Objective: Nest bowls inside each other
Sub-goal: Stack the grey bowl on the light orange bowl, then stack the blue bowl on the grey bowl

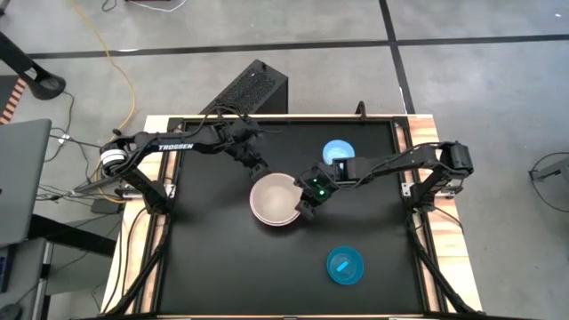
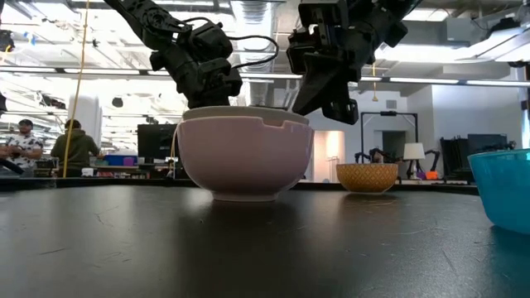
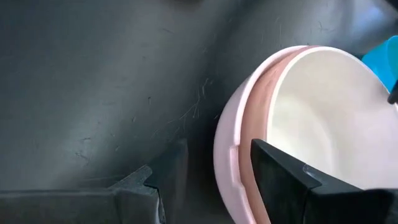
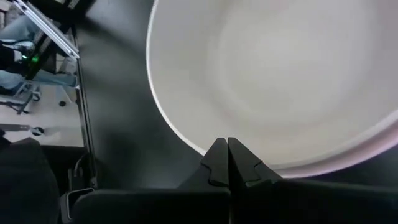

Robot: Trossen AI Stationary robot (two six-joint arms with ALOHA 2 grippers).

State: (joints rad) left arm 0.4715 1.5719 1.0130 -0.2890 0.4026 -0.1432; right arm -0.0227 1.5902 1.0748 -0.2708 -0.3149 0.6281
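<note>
Now the stacked bowls (image 1: 275,200) sit mid-table, a white bowl (image 3: 323,118) nested in the pale pink bowl (image 3: 231,155), and both arms crowd that stack. The left gripper (image 1: 257,171) hangs just behind the stack's far-left rim, fingers spread wide, holding nothing. The right gripper (image 1: 307,206) sits at the stack's right rim, fingers pressed together and empty. Right of the stack and farther back lies the light blue bowl (image 1: 338,152); nearer the front, the teal-blue bowl (image 1: 345,266). Best next, I reckon: fetch a blue bowl, pinch its rim, lower it level and centred. "TROSSEN" reads along the left arm (image 1: 175,147).
</note>
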